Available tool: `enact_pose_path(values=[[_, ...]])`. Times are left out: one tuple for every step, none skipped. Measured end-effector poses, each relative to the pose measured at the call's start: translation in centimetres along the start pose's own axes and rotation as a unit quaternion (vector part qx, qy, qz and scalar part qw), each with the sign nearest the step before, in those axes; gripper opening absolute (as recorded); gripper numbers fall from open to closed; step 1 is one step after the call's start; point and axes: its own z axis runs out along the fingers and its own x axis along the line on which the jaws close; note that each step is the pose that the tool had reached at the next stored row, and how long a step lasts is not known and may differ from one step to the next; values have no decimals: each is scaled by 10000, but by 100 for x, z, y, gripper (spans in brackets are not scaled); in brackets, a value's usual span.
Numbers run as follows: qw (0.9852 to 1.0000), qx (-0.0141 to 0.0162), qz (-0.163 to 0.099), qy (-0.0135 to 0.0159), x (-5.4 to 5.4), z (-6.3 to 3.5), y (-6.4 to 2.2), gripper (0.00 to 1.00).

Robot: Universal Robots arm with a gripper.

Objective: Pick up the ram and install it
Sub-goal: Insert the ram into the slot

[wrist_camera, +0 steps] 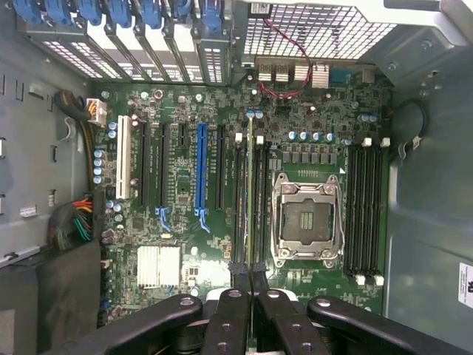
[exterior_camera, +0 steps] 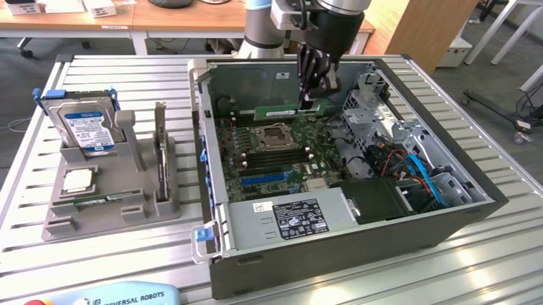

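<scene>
slatted metal table, wooden desks behind, gripper clamped on ram over motherboard

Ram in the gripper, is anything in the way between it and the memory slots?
Nothing visible. The gripper is shut on the ram, held edge-down over the memory slots beside the processor socket; no cable lies across those slots.

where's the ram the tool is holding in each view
Exterior view: the ram, a green stick at the tool, just past the processor socket.
Wrist view: a thin green edge running out from the tool.
Shared landmark: the processor socket.
</scene>
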Motion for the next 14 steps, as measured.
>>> enact_pose_path(values=[[10000,0,0,0,0,5,0,11],[10000,0,0,1,0,10,0,11],[10000,0,0,0,0,16,-1,11],[10000,0,0,0,0,21,-1,11],[10000,0,0,0,0,27,-1,11],[10000,0,0,0,1,32,-1,11],[10000,0,0,1,1,36,-1,11],[10000,0,0,0,1,41,-2,11],[10000,0,0,0,1,46,-2,11],[10000,0,0,0,1,50,-2,11],[10000,0,0,0,1,55,-3,11],[10000,0,0,0,1,61,-3,11],[10000,0,0,0,1,66,-3,11],[10000,0,0,0,1,71,-3,11]])
